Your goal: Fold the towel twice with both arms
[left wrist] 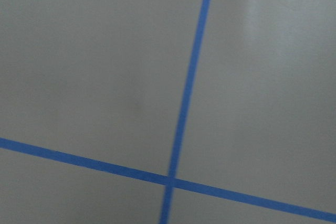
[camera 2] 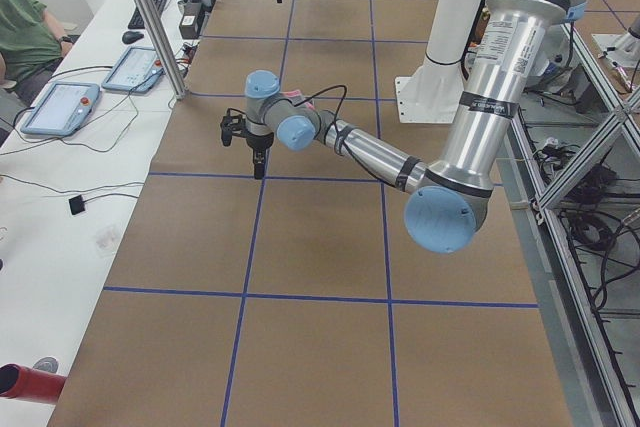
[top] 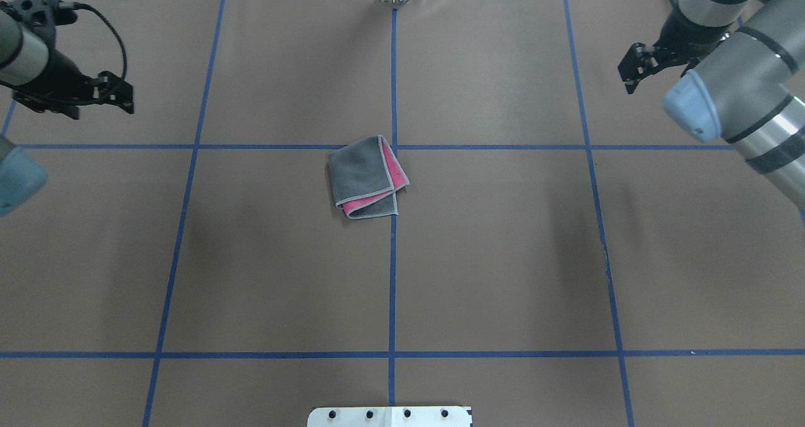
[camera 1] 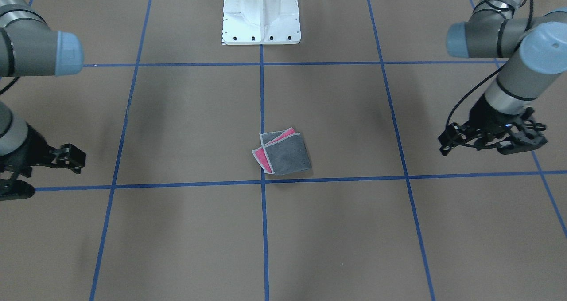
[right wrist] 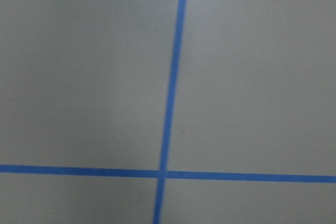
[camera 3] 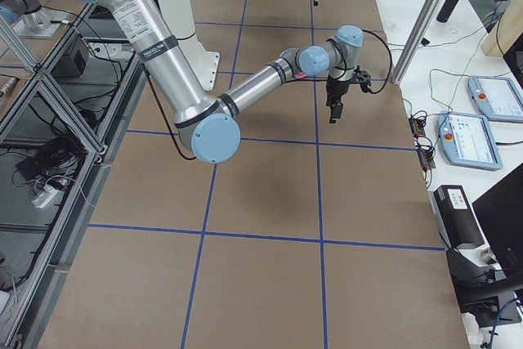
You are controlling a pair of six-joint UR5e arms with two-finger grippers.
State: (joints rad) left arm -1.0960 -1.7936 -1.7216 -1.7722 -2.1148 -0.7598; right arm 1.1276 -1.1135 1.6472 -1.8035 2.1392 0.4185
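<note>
As we face the robot across the counter, we count one towel near the middle, just above a crossing of blue tape lines. It is folded small, grey side up, with pink showing along two edges. The left arm and right arm hang well apart from it, one at each side. Both sets of jaws look spread and pinch nothing. One white pedestal stands at the top.

Overhead, the count is one towel, two arms and two sets of jaws, spread and holding nothing. The towel sits just below a cross line, with one corner over the centre line.

In the left side view the near arm hides nearly all of the towel. We do not judge the jaws from this view.

The right side view is likewise, with the towel mostly behind the near arm.

Each wrist view shows only counter and one tape crossing, with no towel and no jaws.

We judge the towel light, soft and limp, not fragile and not slippery, though its layers would likely slide on one another. The best hold looks to be the stitched border at the corners, pinching all layers together. A mid-cloth pinch would likely lift the top layer alone and loosen the fold.
</note>
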